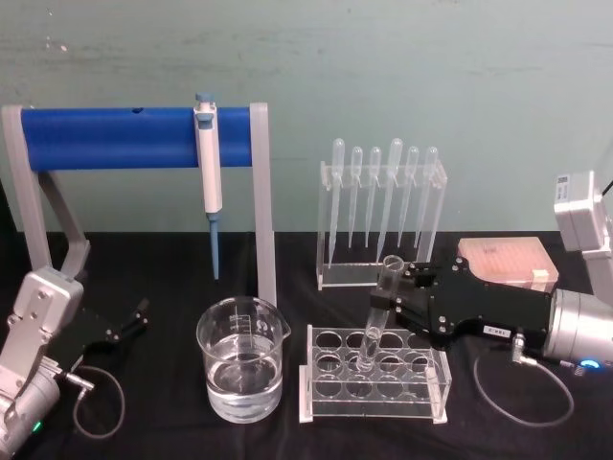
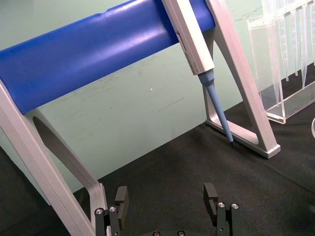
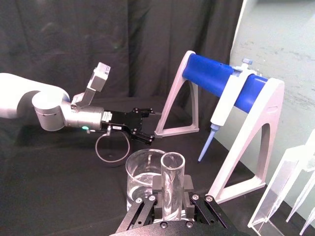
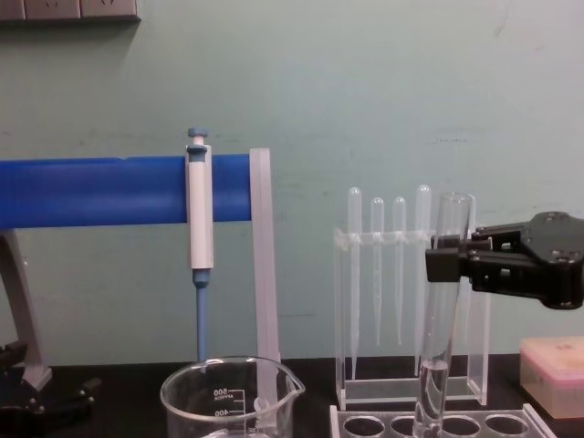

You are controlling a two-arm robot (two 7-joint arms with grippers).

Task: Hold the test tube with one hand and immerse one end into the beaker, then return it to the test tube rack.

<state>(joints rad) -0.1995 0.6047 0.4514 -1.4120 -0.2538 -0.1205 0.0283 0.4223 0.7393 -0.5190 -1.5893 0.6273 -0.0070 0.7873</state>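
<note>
Head view takes in a black-covered desk [image 1: 287, 436] against a pale green wall, and the biggest thing on it is a grey stand with a blue bar [image 1: 120, 137], a blue-and-white pipettor [image 1: 208, 168] hanging from it tip down. Behind and right of centre, a clear rack of plastic pipettes [image 1: 383, 216] holds six of them upright, bulbs up. At the front sits the beaker [image 1: 241, 372], roughly a third full of clear liquid, spout toward the right. Just beside it on the right lies a clear rack with round holes [image 1: 378, 376], its holes vacant. A pink-topped box [image 1: 508, 262] rests at the far right (contents not readable).

The test tube [image 1: 381, 311] stands nearly upright, leaning slightly, flared rim up and round bottom down just over the holes of that rack; the chest view shows a little liquid in its lower part. The right pincer [image 1: 400, 299] reaches in from the right and is clamped on the tube's upper half. The left pincer [image 1: 134, 318] rests low at the left, well apart from the beaker, its fingers [image 2: 211, 194] spread wide with nothing between them.
</note>
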